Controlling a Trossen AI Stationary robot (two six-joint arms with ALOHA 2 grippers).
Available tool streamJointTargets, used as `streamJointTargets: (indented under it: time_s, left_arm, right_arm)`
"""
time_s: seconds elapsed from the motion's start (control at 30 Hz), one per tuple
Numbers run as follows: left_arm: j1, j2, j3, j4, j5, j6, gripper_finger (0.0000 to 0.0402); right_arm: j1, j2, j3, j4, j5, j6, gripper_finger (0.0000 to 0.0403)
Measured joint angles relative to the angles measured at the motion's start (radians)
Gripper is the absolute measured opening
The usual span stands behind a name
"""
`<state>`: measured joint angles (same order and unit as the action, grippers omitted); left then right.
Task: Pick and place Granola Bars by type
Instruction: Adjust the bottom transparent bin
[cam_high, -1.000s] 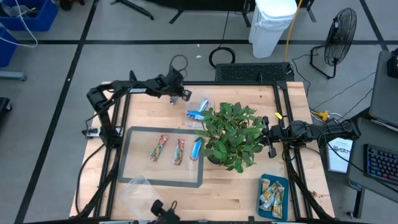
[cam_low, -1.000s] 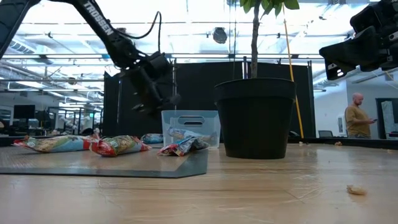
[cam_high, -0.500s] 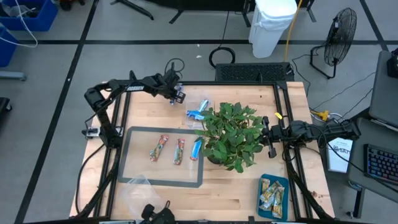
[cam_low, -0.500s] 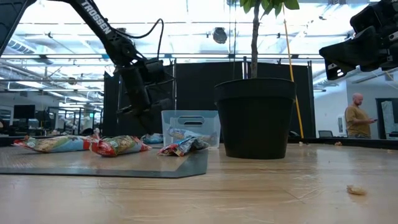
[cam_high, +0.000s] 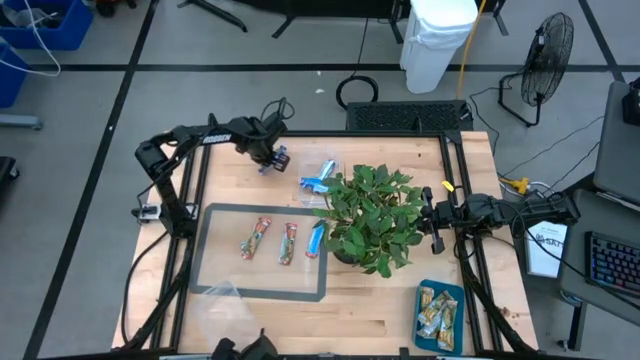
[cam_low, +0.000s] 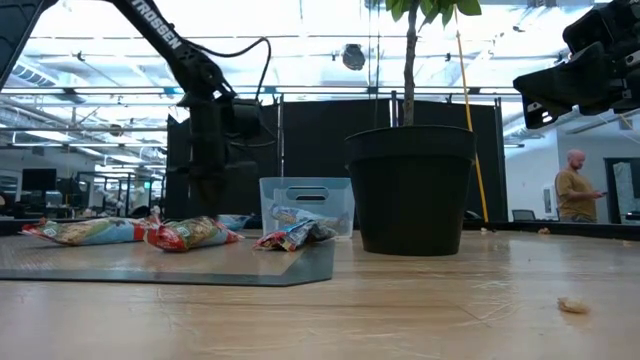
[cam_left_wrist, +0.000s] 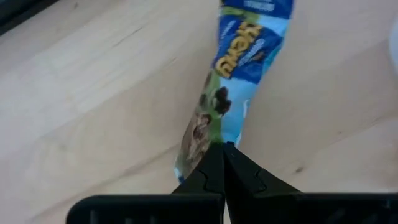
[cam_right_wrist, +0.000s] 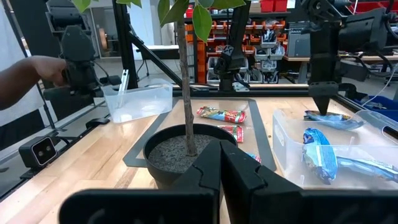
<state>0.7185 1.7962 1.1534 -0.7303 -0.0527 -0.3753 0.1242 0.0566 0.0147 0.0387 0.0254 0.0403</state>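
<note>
my left hand is closed and empty just above a blue granola bar near the far edge of the worktop, a light, crinkly, slippery wrapper best gripped by its crimped seam, while my right hand, closed and empty, waits near the right edge.

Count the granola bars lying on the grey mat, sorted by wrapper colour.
On the grey mat:
Red-and-tan granola bars: 2
Blue granola bar: 1
Total: 3
</note>
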Motion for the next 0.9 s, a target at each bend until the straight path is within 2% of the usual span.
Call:
streamJointTargets:
  time_s: [0.33,0.47,0.6,0.73,0.9]
  left_arm:
    - [0.0,0.0,0.077,-0.255,-0.125,-0.008,0.0]
    - [0.0,0.0,0.101,-0.223,-0.015,0.112,0.0007]
    - [-0.001,0.0,0.115,-0.149,0.086,0.151,0.0021]
    - [0.0,0.0,0.143,-0.121,0.078,0.17,0.0058]
    - [0.0,0.0,0.161,-0.12,0.048,0.151,0.0144]
  right_arm:
    - [0.0,0.0,0.0,0.0,0.0,0.0,0.0]
    - [0.0,0.0,0.0,0.0,0.0,0.0,0.0]
    - [0.0,0.0,0.0,0.0,0.0,0.0,0.0]
    - [0.0,0.0,0.0,0.0,0.0,0.0,0.0]
    - [0.0,0.0,0.0,0.0,0.0,0.0,0.0]
